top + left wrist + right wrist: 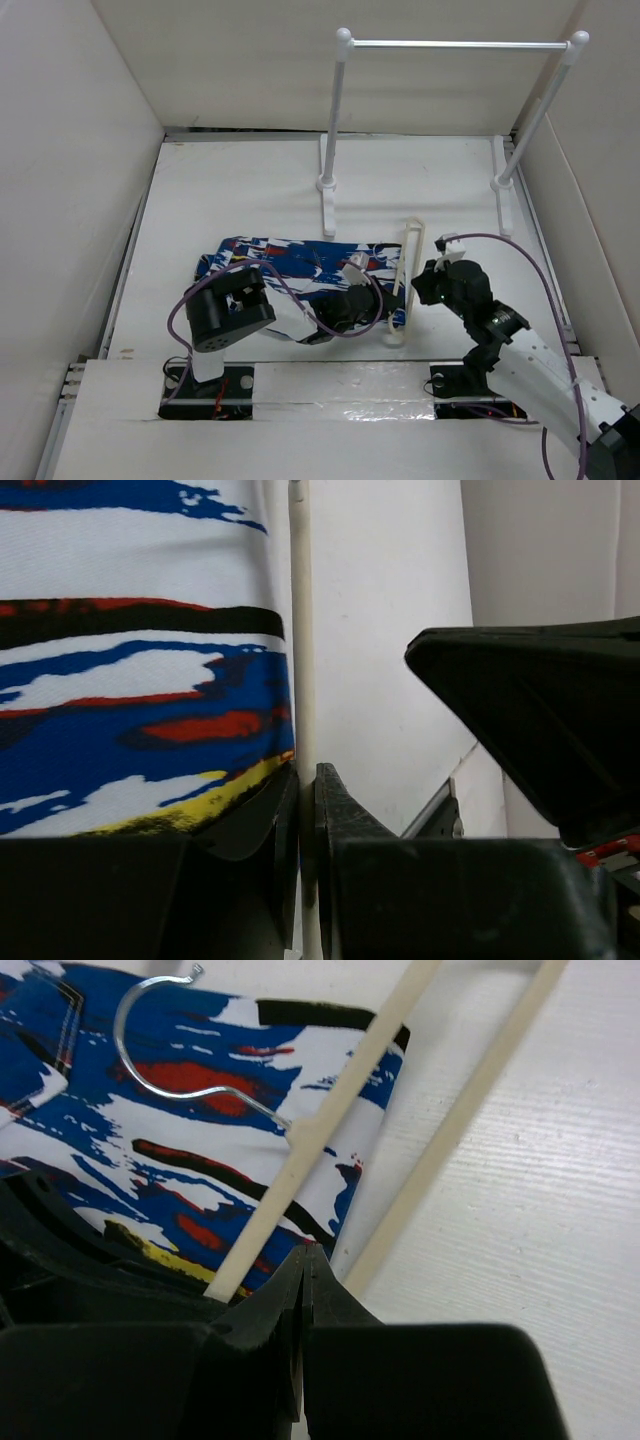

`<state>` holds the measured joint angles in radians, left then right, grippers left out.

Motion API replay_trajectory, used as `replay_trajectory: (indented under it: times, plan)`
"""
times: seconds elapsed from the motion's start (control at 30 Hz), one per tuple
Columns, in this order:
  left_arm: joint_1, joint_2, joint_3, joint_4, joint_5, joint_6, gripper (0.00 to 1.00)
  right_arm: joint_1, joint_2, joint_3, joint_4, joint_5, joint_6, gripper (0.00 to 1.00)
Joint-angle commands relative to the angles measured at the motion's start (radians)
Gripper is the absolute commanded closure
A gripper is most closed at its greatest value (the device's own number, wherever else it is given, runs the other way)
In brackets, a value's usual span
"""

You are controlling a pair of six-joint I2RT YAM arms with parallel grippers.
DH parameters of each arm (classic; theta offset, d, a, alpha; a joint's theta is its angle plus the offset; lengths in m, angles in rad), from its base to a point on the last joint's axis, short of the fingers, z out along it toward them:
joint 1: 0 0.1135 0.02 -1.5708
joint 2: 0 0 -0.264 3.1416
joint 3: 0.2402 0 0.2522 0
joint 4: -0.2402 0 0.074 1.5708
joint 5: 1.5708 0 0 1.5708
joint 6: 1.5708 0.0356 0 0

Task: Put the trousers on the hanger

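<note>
Well in from the near edge of the table [240, 190], where the two arms are bolted, both pincers meet at the hanger [333, 1110], so the job looks started but far from finished. The left gripper [305, 780] is clenched on one thin cream bar of it, with the printed cloth pressed up against the bar on one side. The right gripper [305, 1260] is squeezed tight with no gap showing, right where the hanger's two bars run down to its tip; whether it pinches a bar or a fold of cloth, I cannot tell. The hanger lies nearly flat between them. Its wire hook [118, 1028] and the bar beside it lie over the end of the trousers [280, 258], while the other bar lies beside the cloth edge on bare table. I would say the cloth is not yet draped over a bar. The rest of the trousers lies spread flat leftward on the table, so nearly all the length is left to feed through. For room, there is open table left of the trousers and beyond them. To the right, only a narrow strip separates the right arm from the side wall [600, 200]. Farther back, the feet of the white rail [455, 44] reach toward the hanger's far end, which limits pushing that way.
</note>
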<state>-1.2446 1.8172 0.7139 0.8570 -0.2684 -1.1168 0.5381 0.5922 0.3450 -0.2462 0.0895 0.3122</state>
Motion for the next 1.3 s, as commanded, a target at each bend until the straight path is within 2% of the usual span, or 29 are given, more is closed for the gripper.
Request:
replay_trajectory:
  times: [0.0,0.2,0.4,0.5,0.8,0.97,1.13,1.17,1.27]
  plan:
    - [-0.007,0.008,0.004,0.090,-0.083,-0.038,1.00,-0.001,0.043,-0.034,0.140,-0.025,0.024,0.96]
    - [-0.007,0.047,0.015,0.103,-0.078,-0.040,1.00,-0.019,0.197,-0.051,0.287,-0.054,0.015,0.76]
    - [-0.007,0.053,0.018,0.097,-0.083,-0.037,1.00,-0.058,0.395,-0.024,0.389,-0.095,-0.001,0.62]
    - [-0.007,0.053,0.013,0.097,-0.083,-0.038,1.00,-0.070,0.432,-0.032,0.435,-0.114,0.007,0.59]
    - [-0.007,0.073,0.015,0.096,-0.084,-0.038,1.00,-0.079,0.503,-0.028,0.479,-0.155,0.011,0.58]
    - [-0.007,0.071,0.007,0.086,-0.110,-0.031,1.00,-0.090,0.529,-0.041,0.515,-0.181,0.027,0.63]
    - [-0.007,0.062,-0.017,0.080,-0.135,-0.025,1.00,-0.099,0.528,-0.051,0.541,-0.208,0.030,0.96]
    - [-0.007,0.057,-0.019,0.079,-0.144,-0.021,1.00,-0.110,0.521,-0.052,0.538,-0.206,0.025,1.00]
    - [-0.007,0.047,-0.021,0.057,-0.170,-0.011,1.00,-0.131,0.463,-0.038,0.512,-0.200,0.008,1.00]
